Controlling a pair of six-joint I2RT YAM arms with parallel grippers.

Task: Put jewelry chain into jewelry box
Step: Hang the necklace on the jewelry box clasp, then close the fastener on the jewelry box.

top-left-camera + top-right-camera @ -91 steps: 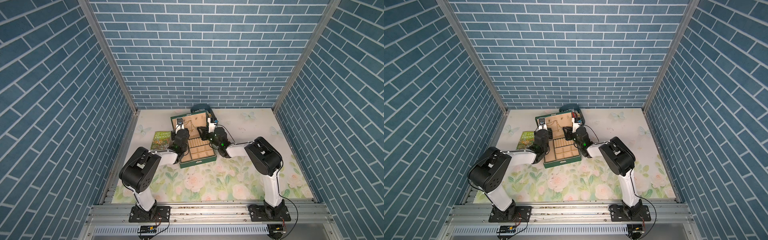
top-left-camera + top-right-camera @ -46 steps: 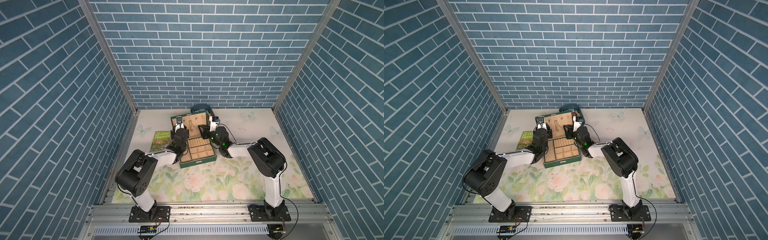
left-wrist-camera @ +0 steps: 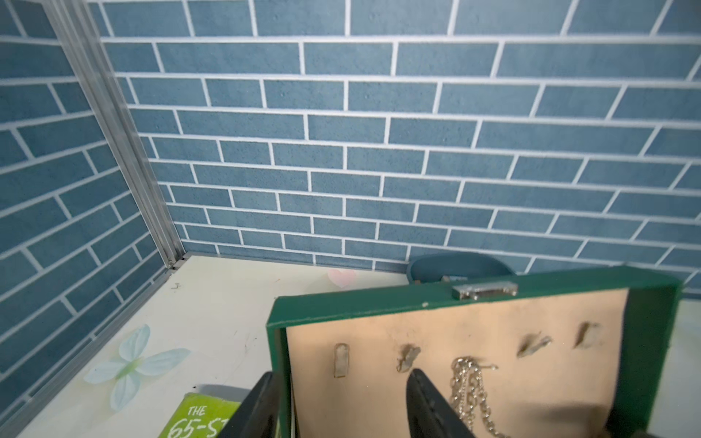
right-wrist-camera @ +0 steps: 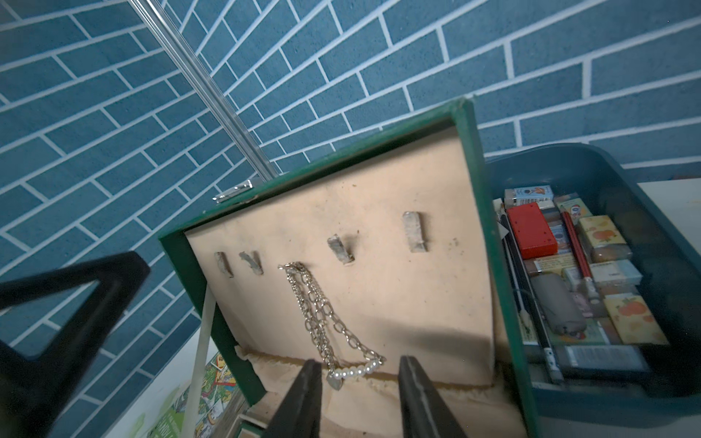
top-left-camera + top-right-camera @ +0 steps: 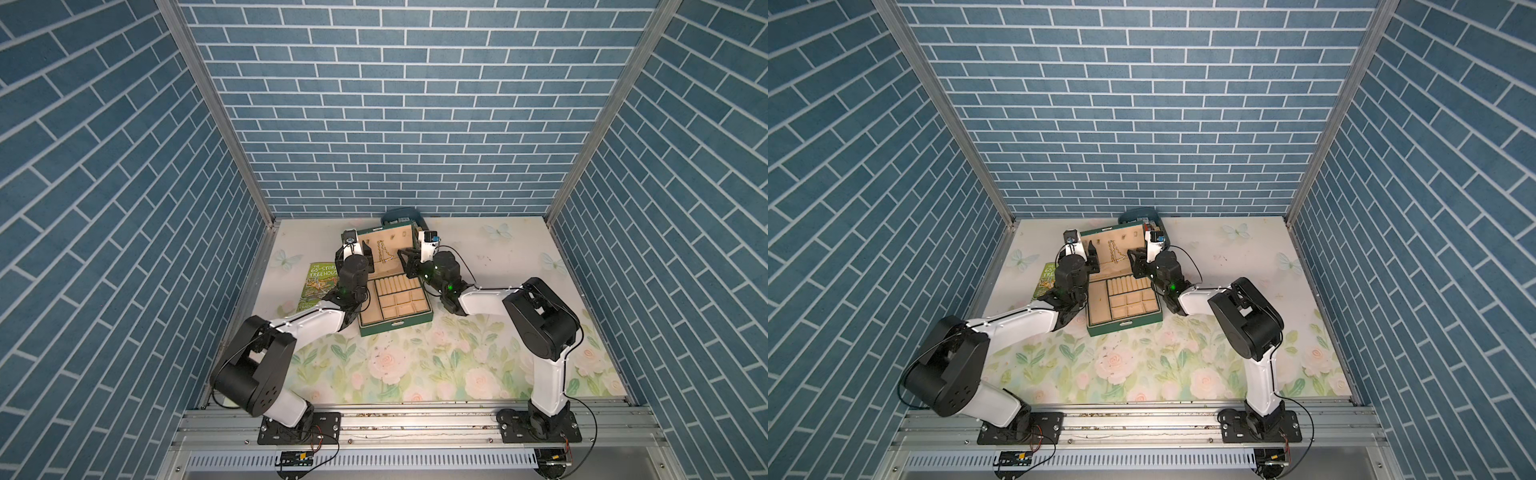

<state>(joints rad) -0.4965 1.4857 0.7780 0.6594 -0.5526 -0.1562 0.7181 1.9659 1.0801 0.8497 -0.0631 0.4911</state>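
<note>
- Chain (image 4: 322, 314) hung from a hook (image 4: 293, 265) on the open lid (image 4: 398, 303), so it was already inside the box (image 5: 397, 328). Looked basically done to me.
- Left gripper (image 3: 341, 402) was spread, one finger on either side of the lid's edge, pinching nothing.
- Right gripper (image 4: 358, 379) had its jaws apart too. The chain's pearly bottom end showed between them, and I couldn't tell if it touched, but it wasn't gripped.
- Left to do, I'd guess: back both arms off without snagging it, and maybe shut the lid.
</note>
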